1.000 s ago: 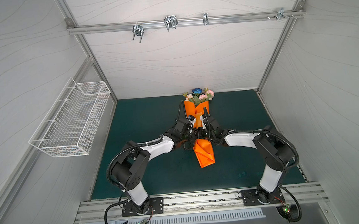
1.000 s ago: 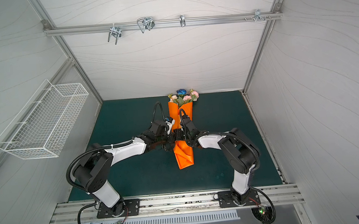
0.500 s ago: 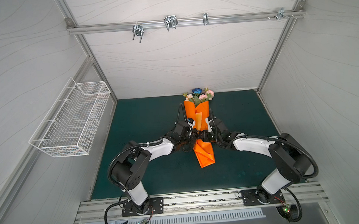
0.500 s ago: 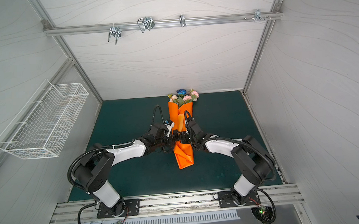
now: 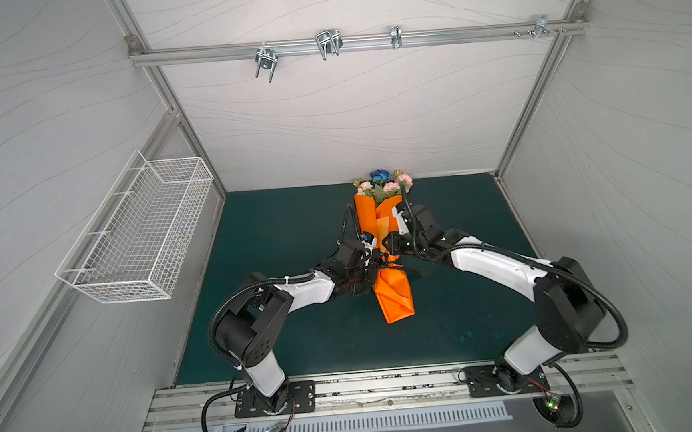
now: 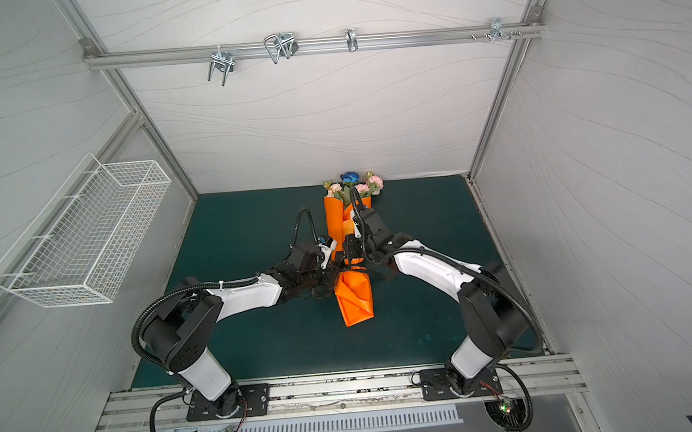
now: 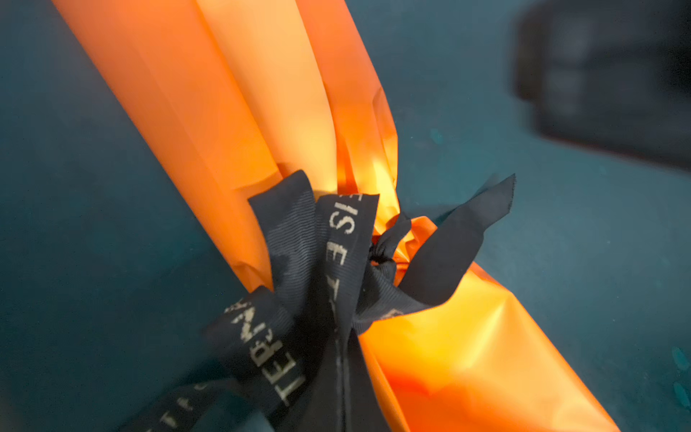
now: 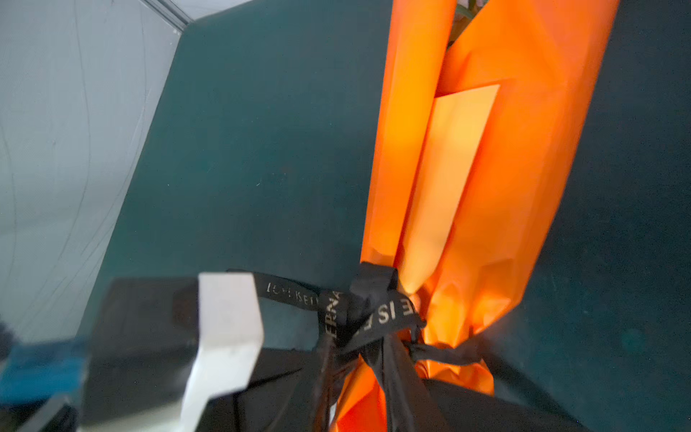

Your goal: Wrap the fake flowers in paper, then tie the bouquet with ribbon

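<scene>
We are cinching the black lettered ribbon [image 7: 336,262] round the pink-and-blue fake-flower bouquet [image 5: 382,185] at the green mat's [image 5: 295,229] far edge, and an even pull seems best. The left gripper [image 5: 372,263] is pinching ribbon, fingers together; the right gripper's [image 5: 390,245] we cannot tell.

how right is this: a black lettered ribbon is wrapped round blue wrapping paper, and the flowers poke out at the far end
One thing is wrong: the wrapping paper is orange, not blue, as both wrist views show. The rest holds: the black lettered ribbon is wrapped round it, and the flowers poke out at the far end in both top views.
</scene>
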`<state>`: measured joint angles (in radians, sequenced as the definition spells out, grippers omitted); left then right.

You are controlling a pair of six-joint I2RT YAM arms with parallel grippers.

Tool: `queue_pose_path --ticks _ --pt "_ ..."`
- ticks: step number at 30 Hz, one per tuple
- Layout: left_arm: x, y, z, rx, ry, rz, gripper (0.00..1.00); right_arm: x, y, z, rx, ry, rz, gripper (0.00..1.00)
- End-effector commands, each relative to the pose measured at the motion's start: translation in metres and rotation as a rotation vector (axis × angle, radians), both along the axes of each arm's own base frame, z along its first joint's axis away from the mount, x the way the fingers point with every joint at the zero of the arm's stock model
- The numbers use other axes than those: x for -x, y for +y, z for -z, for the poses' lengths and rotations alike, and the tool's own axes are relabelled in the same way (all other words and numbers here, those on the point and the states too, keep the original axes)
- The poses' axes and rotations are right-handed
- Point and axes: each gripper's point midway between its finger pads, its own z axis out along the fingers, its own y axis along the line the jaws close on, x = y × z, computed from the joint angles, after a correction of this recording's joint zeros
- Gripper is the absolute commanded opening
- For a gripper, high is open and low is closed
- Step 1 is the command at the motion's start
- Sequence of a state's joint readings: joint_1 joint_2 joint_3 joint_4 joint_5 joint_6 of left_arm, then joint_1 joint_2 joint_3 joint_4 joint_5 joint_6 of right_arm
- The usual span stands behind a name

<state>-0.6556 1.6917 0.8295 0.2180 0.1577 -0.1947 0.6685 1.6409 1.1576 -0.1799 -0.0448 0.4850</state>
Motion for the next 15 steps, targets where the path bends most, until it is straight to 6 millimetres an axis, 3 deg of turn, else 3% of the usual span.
queue_pose_path --ticks 1,8,15 --pt "-0.004 -0.009 -0.009 0.036 -0.039 0.024 0.0 0.008 0.005 0.033 0.105 0.11 -0.107 0.28" --pt "-0.003 -0.01 -0.007 0.035 -0.036 0.031 0.0 -0.002 0.019 0.053 0.146 0.133 -0.178 0.37" --pt "-0.003 -0.011 -0.003 0.033 -0.029 0.035 0.0 0.0 0.027 0.067 0.147 0.151 -0.244 0.41"
